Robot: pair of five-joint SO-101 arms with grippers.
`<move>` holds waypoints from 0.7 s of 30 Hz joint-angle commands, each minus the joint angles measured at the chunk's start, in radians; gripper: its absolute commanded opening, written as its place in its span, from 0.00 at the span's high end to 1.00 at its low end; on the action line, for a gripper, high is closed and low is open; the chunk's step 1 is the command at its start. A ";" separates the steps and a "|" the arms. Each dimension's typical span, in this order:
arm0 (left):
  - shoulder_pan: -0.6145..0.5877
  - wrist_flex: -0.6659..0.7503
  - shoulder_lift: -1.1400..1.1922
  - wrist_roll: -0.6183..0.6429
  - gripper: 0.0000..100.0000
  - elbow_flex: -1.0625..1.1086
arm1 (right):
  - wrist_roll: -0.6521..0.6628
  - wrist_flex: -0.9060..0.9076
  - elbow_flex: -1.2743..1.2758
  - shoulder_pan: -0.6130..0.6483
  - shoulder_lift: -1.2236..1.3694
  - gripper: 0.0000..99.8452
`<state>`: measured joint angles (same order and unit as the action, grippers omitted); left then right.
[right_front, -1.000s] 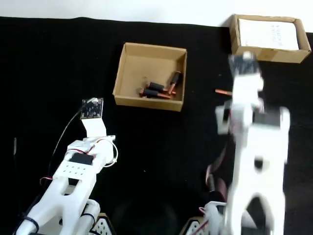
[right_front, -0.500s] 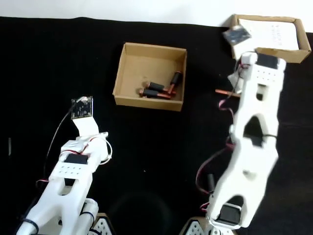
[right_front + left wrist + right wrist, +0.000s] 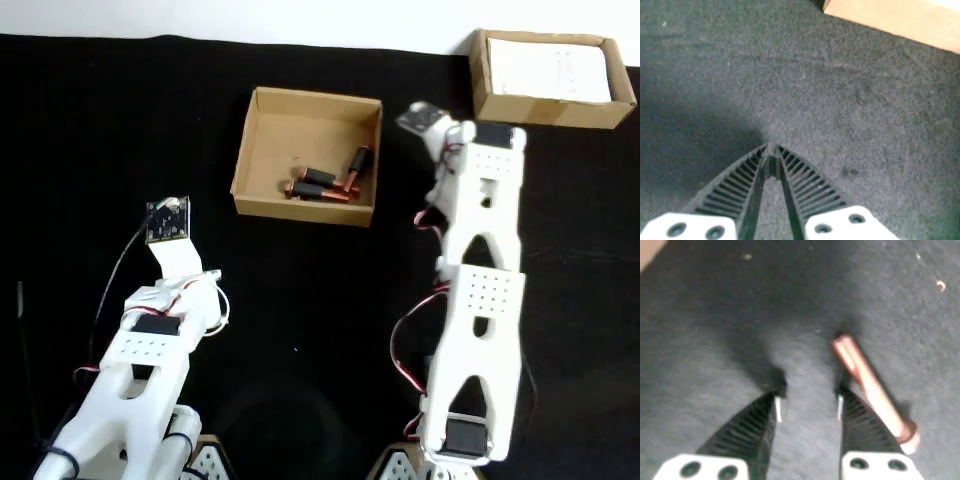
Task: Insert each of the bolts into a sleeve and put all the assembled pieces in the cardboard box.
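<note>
Worktop (image 3: pixel 300 300), black cloth, ends at a white strip (image 3: pixel 250 18) along the far edge. Box (image 3: pixel 300 208) sits mid-far with its top open and walls upright. A few pieces (image 3: pixel 320 184), dark sleeves on copper bolts, lie in its near right part, one of them tilted by the right wall. Second box (image 3: pixel 545 110) is at the far right corner, well apart from the first, and holds a white sheet (image 3: pixel 548 68) with print too small to read.

Left arm (image 3: pixel 150 350) is at the near left. Left gripper (image 3: pixel 771 160) has its fingers together with nothing between them, over cloth short of the box's near left corner. Right arm (image 3: pixel 480 280) is stretched far out, its wrist just beside the box's right wall, between the two boxes. Right gripper (image 3: pixel 807 400) has its fingers apart, tips low over the cloth. Loose bolt (image 3: pixel 870 385) lies flat just outside one finger, not in the gap; cannot tell if they touch.

A wide stretch of cloth lies between the arms and in front of the box, and more to the box's left.
</note>
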<state>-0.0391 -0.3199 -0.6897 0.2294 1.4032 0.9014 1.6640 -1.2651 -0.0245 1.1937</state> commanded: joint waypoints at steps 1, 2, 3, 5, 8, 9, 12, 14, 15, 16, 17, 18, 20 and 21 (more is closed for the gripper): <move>-0.005 0.015 -0.018 -0.002 0.99 -0.010 | 0.011 0.022 -0.027 0.019 0.027 0.86; -0.005 0.015 -0.018 -0.002 0.99 -0.010 | 0.011 0.018 -0.027 0.018 0.039 0.86; -0.005 0.015 -0.018 -0.002 0.99 -0.010 | 0.011 0.016 -0.027 0.016 0.050 0.86; -0.005 0.015 -0.018 -0.002 0.99 -0.008 | 0.011 0.016 -0.027 0.004 0.073 0.86; -0.005 0.015 -0.018 -0.002 0.99 -0.007 | 0.011 0.016 -0.028 -0.005 0.081 0.93; -0.005 0.015 -0.018 -0.002 0.99 -0.007 | 0.011 0.016 -0.028 -0.007 0.081 0.96; -0.005 0.015 -0.018 -0.002 0.99 -0.007 | 0.011 0.021 -0.028 -0.008 0.081 0.99; -0.005 0.015 -0.018 -0.002 0.99 -0.005 | 0.011 0.025 -0.028 -0.012 0.081 0.99; -0.005 0.015 -0.018 -0.002 0.99 -0.005 | 0.011 0.027 -0.028 -0.013 0.081 0.99; -0.005 0.015 -0.018 -0.002 0.99 -0.005 | 0.011 0.027 -0.031 -0.015 0.079 0.99; -0.005 0.015 -0.018 -0.002 0.99 -0.005 | 0.008 0.027 -0.051 -0.021 0.073 0.99; -0.005 0.015 -0.018 -0.002 0.99 -0.005 | 0.005 0.027 -0.084 -0.025 0.065 0.99; -0.005 0.015 -0.018 -0.002 0.99 -0.007 | 0.005 0.021 -0.165 -0.035 0.045 0.99; -0.005 0.015 -0.018 -0.002 0.99 -0.007 | 0.005 0.019 -0.220 -0.044 0.035 0.99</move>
<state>-0.0391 -0.3199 -0.6897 0.2294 1.4032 0.9060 1.6763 -1.3755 -0.0445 1.2658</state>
